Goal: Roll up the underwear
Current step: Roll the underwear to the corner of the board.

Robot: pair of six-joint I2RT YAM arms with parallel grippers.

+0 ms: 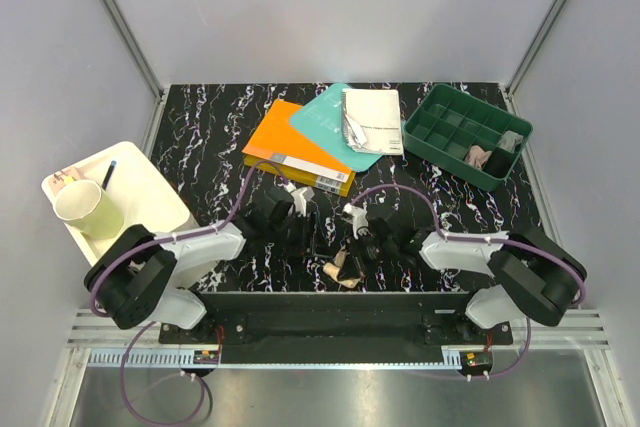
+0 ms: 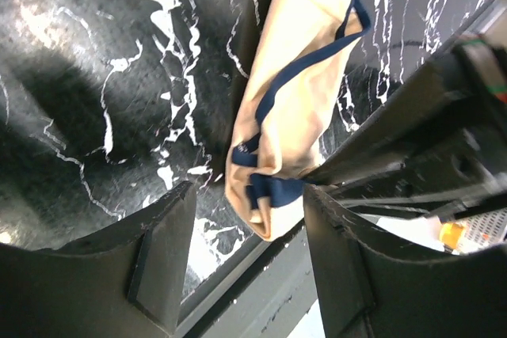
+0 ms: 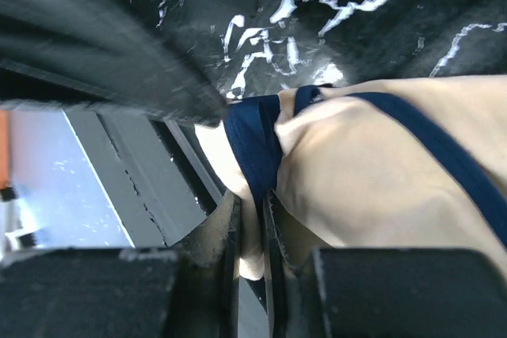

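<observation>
The beige underwear with dark navy edging (image 1: 341,273) lies bunched at the table's front edge. It also shows in the left wrist view (image 2: 297,85) and the right wrist view (image 3: 380,180). My right gripper (image 3: 252,223) is shut on its near end, with cloth squeezed between the fingers; in the top view the right gripper (image 1: 352,255) sits just above the cloth. My left gripper (image 2: 247,223) is open, its jaws wide either side of the cloth's near end and not touching it; the left gripper (image 1: 316,240) is close beside the right. A light grey cloth (image 1: 511,141) lies in the green tray.
A green compartment tray (image 1: 440,117) stands at the back right, with a pinkish cloth (image 1: 478,157) inside. An orange book (image 1: 290,152), a teal book (image 1: 325,122) and a white spiral notebook (image 1: 372,119) lie at the back centre. A cream tray (image 1: 150,187) with a paper cup (image 1: 88,210) is on the left.
</observation>
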